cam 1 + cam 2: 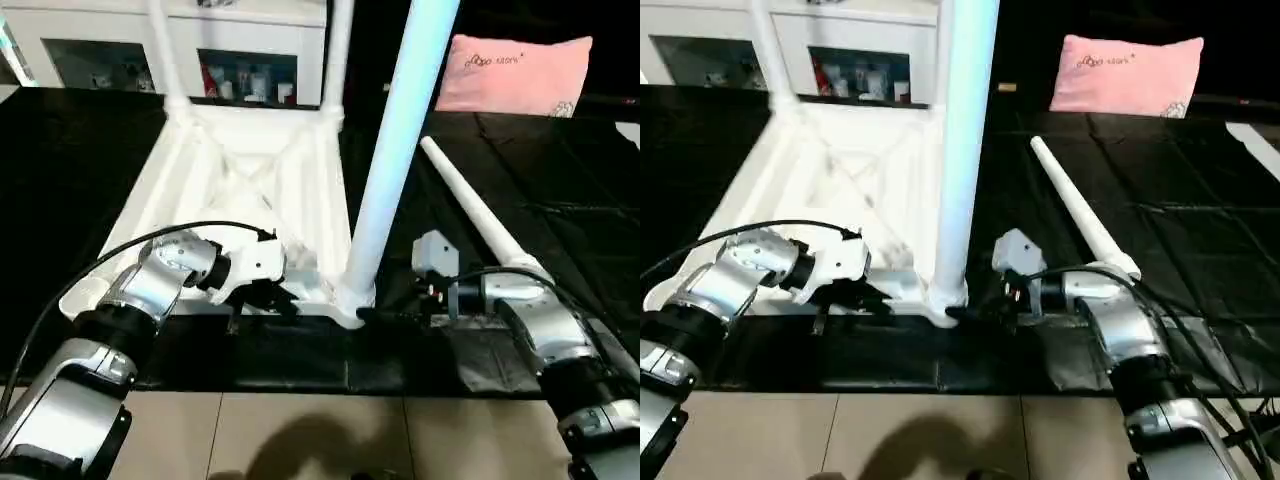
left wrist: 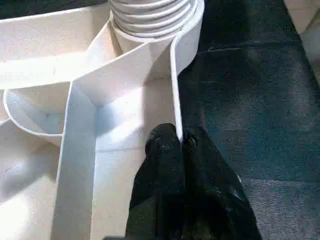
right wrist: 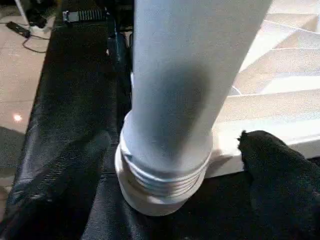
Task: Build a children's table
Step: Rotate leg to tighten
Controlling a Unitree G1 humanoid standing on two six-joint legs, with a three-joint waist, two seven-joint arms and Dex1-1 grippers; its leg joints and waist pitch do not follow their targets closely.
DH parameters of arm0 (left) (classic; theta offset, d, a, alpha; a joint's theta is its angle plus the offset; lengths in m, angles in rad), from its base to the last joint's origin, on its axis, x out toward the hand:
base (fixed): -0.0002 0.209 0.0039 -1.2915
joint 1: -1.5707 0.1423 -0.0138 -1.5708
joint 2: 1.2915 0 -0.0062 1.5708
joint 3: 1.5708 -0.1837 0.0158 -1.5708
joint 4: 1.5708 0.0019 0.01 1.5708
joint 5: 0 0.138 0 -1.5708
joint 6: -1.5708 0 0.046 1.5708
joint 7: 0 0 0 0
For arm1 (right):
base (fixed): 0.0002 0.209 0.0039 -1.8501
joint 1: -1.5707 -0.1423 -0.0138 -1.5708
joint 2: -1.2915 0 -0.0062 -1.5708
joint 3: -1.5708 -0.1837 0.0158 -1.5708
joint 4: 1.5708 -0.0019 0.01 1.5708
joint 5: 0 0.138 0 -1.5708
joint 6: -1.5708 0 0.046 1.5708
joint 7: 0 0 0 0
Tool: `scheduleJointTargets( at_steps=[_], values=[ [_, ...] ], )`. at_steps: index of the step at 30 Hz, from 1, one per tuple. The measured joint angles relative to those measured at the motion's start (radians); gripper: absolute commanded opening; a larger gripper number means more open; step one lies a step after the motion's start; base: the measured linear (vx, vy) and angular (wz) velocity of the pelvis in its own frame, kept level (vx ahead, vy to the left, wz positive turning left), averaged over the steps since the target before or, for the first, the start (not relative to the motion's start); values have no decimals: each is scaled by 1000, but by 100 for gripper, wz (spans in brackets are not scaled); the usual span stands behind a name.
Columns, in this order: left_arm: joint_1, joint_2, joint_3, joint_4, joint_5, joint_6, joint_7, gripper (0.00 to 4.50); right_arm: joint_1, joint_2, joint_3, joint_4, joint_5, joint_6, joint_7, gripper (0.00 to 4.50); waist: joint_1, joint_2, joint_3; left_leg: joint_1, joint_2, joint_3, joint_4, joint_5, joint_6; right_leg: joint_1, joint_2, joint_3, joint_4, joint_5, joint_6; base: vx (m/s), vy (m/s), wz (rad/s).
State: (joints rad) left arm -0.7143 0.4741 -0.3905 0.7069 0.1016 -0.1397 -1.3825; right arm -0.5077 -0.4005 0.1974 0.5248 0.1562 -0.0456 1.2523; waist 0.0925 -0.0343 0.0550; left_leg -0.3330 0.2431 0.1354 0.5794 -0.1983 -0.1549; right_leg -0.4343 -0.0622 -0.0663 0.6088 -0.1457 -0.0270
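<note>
The children's table top (image 1: 215, 165) lies upside down on the black mat, ribs facing up. Two legs (image 1: 338, 50) stand in its far corner sockets. A third leg (image 1: 395, 170) stands upright in the near right socket (image 3: 160, 192). A loose leg (image 1: 470, 205) lies on the mat to the right. My left gripper (image 2: 181, 137) is shut on the top's thin near rim (image 2: 175, 75), just left of that socket. My right gripper (image 1: 385, 313) is open, one black finger (image 3: 280, 175) on each side of the standing leg's base.
A pink pillow (image 1: 515, 70) rests at the back right, and a white cabinet (image 1: 240, 40) with glass doors stands behind the table. The black mat (image 1: 570, 190) ends near me at a tiled floor (image 1: 300, 430). A black cable (image 1: 110, 255) arcs over my left forearm.
</note>
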Motion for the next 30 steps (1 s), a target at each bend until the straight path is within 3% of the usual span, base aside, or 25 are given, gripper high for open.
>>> scheduleJointTargets(
  at_steps=[13,30],
  values=[
    [2,-1,-11,-13,2,-17,-33,0,-21,15,21,71,3,-13,71,286,1,0,0,0,1,1,2,0,0,0,0,0,1,0,0,0,0,0],
    [7,-1,-15,-26,1,1,-56,0,-7,14,17,63,14,-4,113,272,6,3,-2,0,1,2,3,0,0,1,0,0,2,0,-1,0,0,0]
  ],
)
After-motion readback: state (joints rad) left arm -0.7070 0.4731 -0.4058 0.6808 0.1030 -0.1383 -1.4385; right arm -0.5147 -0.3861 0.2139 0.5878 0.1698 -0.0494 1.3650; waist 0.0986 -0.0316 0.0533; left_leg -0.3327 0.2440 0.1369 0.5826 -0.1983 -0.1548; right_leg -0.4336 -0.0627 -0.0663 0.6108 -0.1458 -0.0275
